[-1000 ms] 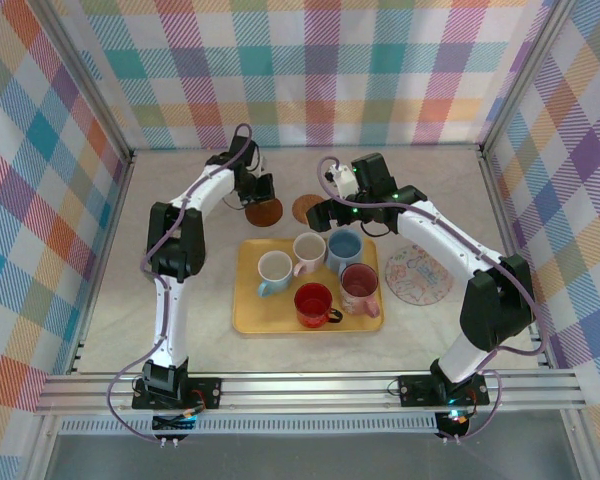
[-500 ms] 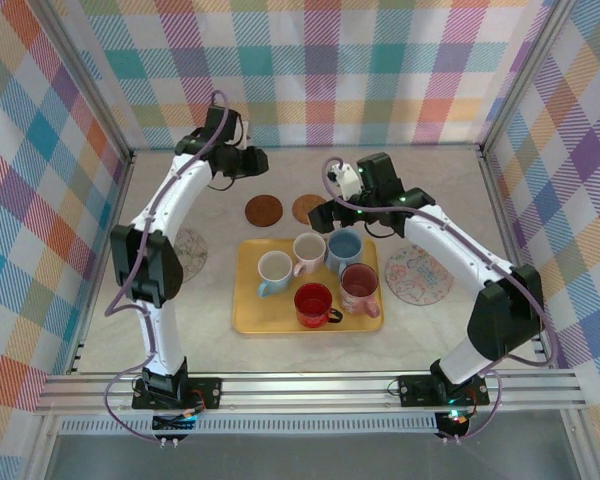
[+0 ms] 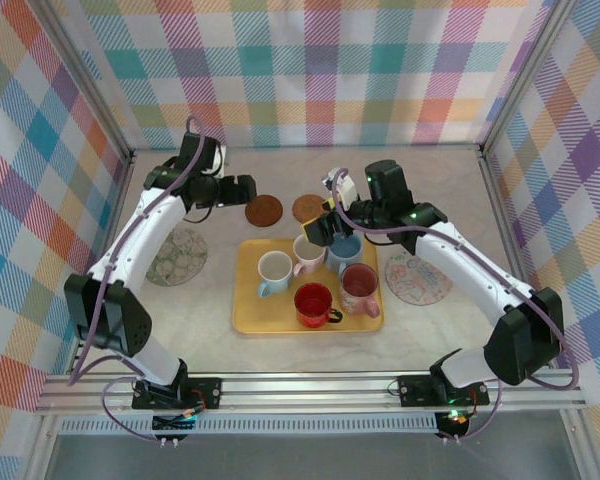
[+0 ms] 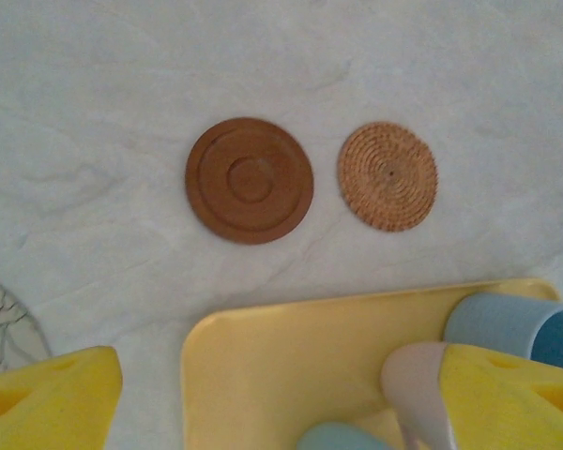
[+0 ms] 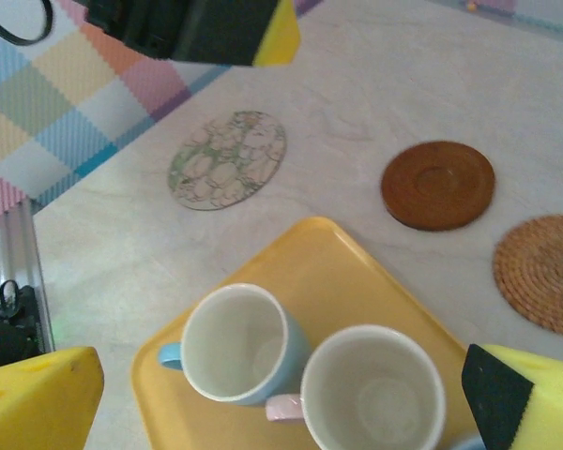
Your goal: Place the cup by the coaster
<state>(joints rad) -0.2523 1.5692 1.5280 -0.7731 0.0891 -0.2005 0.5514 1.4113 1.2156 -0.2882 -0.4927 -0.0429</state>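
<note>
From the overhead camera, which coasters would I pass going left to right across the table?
green patterned coaster → brown wooden coaster → woven straw coaster → pink patterned coaster

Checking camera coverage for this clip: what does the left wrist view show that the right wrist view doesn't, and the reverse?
Left wrist's extra: the blue cup by the yellow tray's corner. Right wrist's extras: the plaid wall, the metal rail, and the patterned coaster whole, where the left wrist catches just its edge. Shared: the brown coaster and woven coaster side by side on the table, apart from each other, the yellow tray, and the pale cup on it.
</note>
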